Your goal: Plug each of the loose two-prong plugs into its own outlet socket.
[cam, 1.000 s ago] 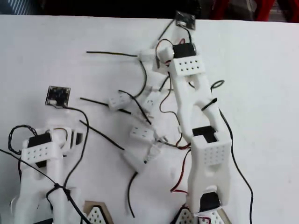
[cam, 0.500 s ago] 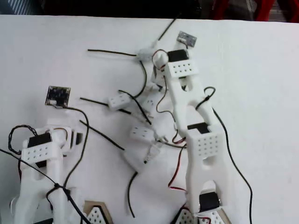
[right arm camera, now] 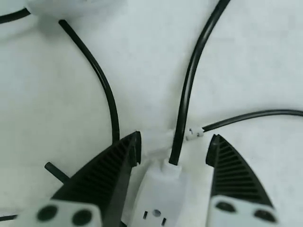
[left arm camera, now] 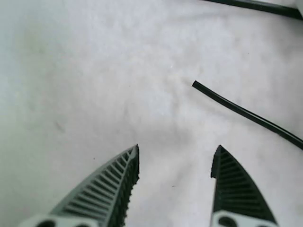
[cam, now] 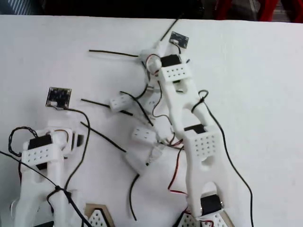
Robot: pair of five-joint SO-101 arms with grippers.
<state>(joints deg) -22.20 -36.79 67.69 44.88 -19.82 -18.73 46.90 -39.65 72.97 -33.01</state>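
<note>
Socket (right arm camera: pixel 161 189) sits between my right jaws, not yet gripped.
White, cord (right arm camera: pixel 189 80) trailing, it lies lower middle of the right wrist view, jaws wide either side. My right arm (cam: pixel 180 99) swung left in the last second to get there; closing looks next. Left jaws stayed wide over bare bench (left arm camera: pixel 94 71). From above my arm partly hides the socket.

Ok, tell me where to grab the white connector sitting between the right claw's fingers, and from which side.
Grip the white connector across its two long flat sides, just short of where the black cord leaves it, never the cord itself. Come from above with one finger each side, as the open right claw is lined up now.
</note>
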